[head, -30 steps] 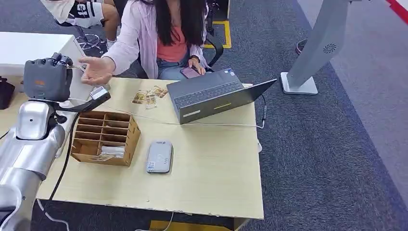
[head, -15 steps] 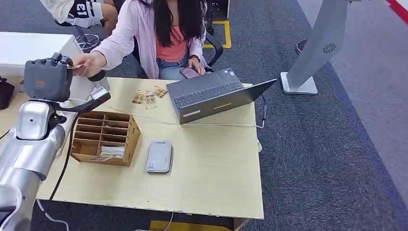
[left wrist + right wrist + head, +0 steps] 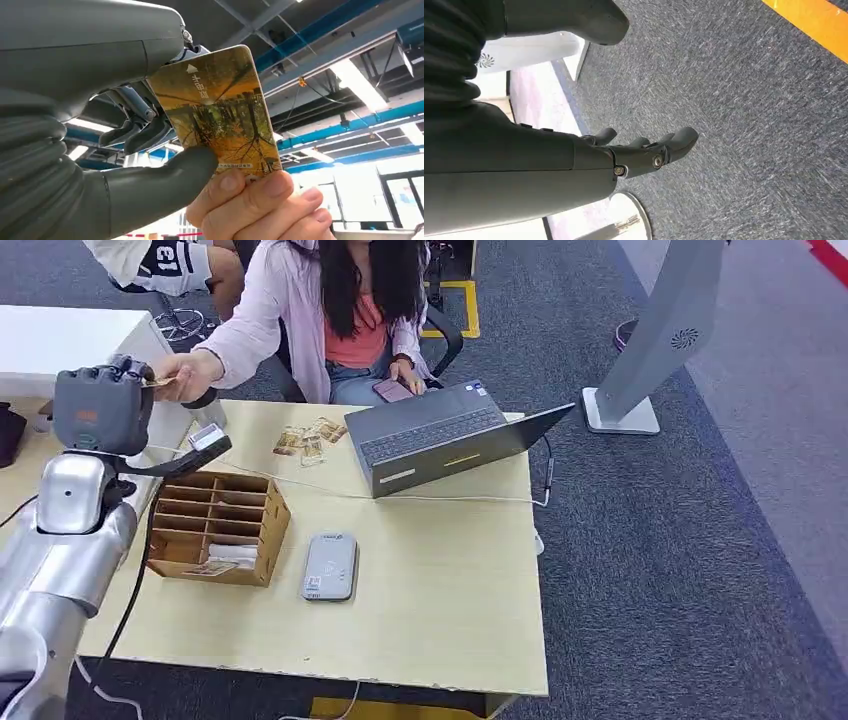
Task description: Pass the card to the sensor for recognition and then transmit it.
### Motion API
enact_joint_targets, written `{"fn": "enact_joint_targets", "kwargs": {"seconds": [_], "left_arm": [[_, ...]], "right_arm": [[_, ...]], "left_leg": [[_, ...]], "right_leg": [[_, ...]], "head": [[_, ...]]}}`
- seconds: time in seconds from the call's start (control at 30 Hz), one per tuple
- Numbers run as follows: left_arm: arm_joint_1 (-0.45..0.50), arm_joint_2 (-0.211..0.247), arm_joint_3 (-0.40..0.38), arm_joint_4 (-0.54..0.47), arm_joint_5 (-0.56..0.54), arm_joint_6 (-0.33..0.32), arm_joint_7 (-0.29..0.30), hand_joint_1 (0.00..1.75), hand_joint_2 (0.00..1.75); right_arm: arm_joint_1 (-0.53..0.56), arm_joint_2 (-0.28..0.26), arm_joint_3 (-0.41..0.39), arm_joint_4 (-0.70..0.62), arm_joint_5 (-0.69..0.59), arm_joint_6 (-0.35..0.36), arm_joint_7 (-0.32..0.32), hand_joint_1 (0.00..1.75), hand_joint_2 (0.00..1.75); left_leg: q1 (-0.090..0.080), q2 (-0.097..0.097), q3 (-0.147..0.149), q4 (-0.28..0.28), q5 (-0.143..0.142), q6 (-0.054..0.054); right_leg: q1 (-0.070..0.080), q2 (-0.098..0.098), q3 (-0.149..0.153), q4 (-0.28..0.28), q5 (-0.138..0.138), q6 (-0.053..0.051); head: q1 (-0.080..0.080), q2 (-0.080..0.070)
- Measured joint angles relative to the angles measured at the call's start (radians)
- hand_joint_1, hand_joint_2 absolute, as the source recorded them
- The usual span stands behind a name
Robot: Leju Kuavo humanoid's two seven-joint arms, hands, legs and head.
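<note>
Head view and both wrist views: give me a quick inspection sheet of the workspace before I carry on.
Surface: wooden table, mostly bare at the near right.
Job's things: card held up in the left hand, with a person's hand gripping its other end; grey card sensor lies flat beside the wooden sorting box.
Clutter: open laptop; loose cards near the far edge.
Hands: left holds the card; right hand hangs over the carpet, holding nothing, fingers apart.
Cables: white cable crosses the table; black cable hangs by the left arm.
Surroundings: seated person behind the table; grey stand on the carpet.
</note>
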Motion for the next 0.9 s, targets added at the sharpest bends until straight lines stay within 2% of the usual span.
{"fn": "enact_joint_targets", "kwargs": {"seconds": [0.13, 0.17, 0.23, 0.27, 0.4, 0.7, 0.9], "left_arm": [[0.012, 0.0, 0.004, -0.002, 0.006, 0.001, -0.003, 0.0, 1.75], [0.021, -0.001, 0.008, -0.007, 0.026, 0.001, -0.026, 0.0, 1.75], [0.069, -0.018, 0.024, -0.064, 0.119, 0.0, -0.116, 0.0, 1.75], [0.099, -0.028, 0.026, -0.1, 0.144, -0.003, -0.129, 0.0, 1.75], [0.186, -0.059, 0.026, -0.207, 0.148, -0.015, -0.117, 0.0, 1.75], [0.235, -0.069, 0.026, -0.308, 0.171, -0.037, -0.115, 0.0, 1.75], [0.326, -0.091, 0.022, -0.437, 0.189, -0.064, -0.106, 0.0, 1.75]], "right_arm": [[0.0, 0.0, -0.002, 0.0, 0.005, 0.0, 0.0, 0.0, 1.75], [0.0, -0.001, -0.002, 0.0, 0.006, 0.0, 0.002, 0.0, 1.75], [0.001, -0.002, -0.007, 0.0, 0.006, 0.0, 0.013, 0.0, 1.75], [0.001, -0.003, -0.01, 0.0, 0.006, 0.001, 0.016, 0.0, 1.75], [0.0, -0.006, -0.018, 0.0, 0.008, 0.001, 0.019, 0.0, 1.75], [0.005, -0.007, -0.033, 0.0, 0.013, 0.0, 0.024, 0.0, 1.75], [0.005, -0.008, -0.054, 0.0, 0.023, 0.0, 0.032, 0.0, 1.75]], "left_leg": [[0.0, -0.001, 0.0, 0.0, 0.0, 0.0], [0.0, -0.001, 0.0, 0.0, 0.0, 0.0], [0.0, -0.001, 0.0, 0.0, 0.0, 0.0], [0.0, -0.002, 0.0, 0.0, 0.0, 0.0], [-0.001, 0.0, 0.0, 0.0, 0.0, 0.0], [0.0, -0.001, 0.0, 0.0, 0.001, 0.001], [0.0, -0.001, 0.0, 0.0, 0.001, 0.001]], "right_leg": [[0.0, 0.0, 0.0, 0.0, 0.0, 0.0], [0.0, 0.0, 0.0, 0.0, 0.0, 0.0], [0.0, 0.0, 0.0, 0.0, 0.0, 0.0], [0.0, -0.002, 0.0, 0.0, 0.0, 0.0], [0.0, 0.0, 0.001, 0.0, 0.0, 0.0], [0.0, -0.001, 0.001, 0.0, 0.001, 0.001], [0.0, -0.001, 0.0, -0.001, 0.001, 0.001]], "head": [[0.0, 0.0], [0.0, 0.0], [-0.002, 0.0], [-0.002, 0.0], [0.001, 0.0], [0.001, 0.0], [0.001, 0.0]]}}
